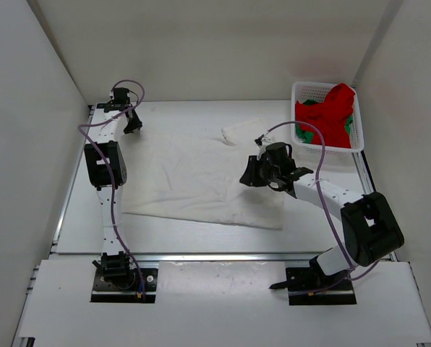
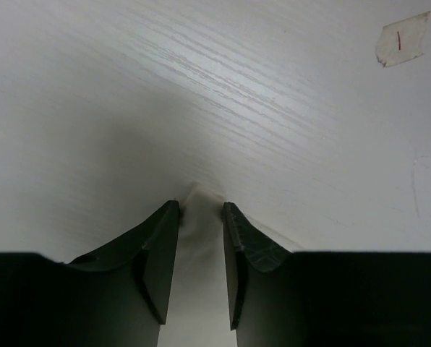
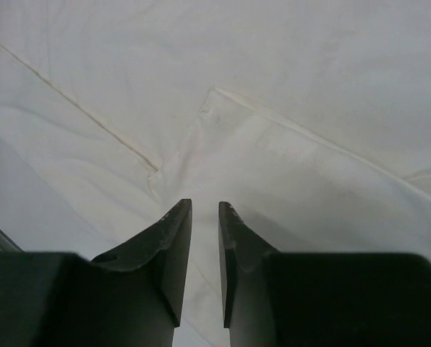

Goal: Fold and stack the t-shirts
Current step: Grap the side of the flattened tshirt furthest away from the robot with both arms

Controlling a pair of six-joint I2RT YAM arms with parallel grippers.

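Note:
The white t-shirt [image 1: 194,173] lies spread flat on the table. My left gripper [image 1: 134,126] is at its far left corner and stands open. In the left wrist view that corner of the white t-shirt [image 2: 201,196] lies between the tips of the left gripper [image 2: 201,206]. My right gripper [image 1: 248,176] hovers over the shirt's right side with its jaws a little open. The right wrist view shows a seam of the white t-shirt [image 3: 273,72] ahead of the right gripper [image 3: 205,206]. The red t-shirt [image 1: 335,108] and the green t-shirt [image 1: 304,133] lie bunched in the basket.
A white mesh basket [image 1: 327,150] stands at the back right corner, against the wall. White walls close in the table on the left, back and right. A scrap of tape [image 2: 402,40] is stuck to the table beyond the left gripper.

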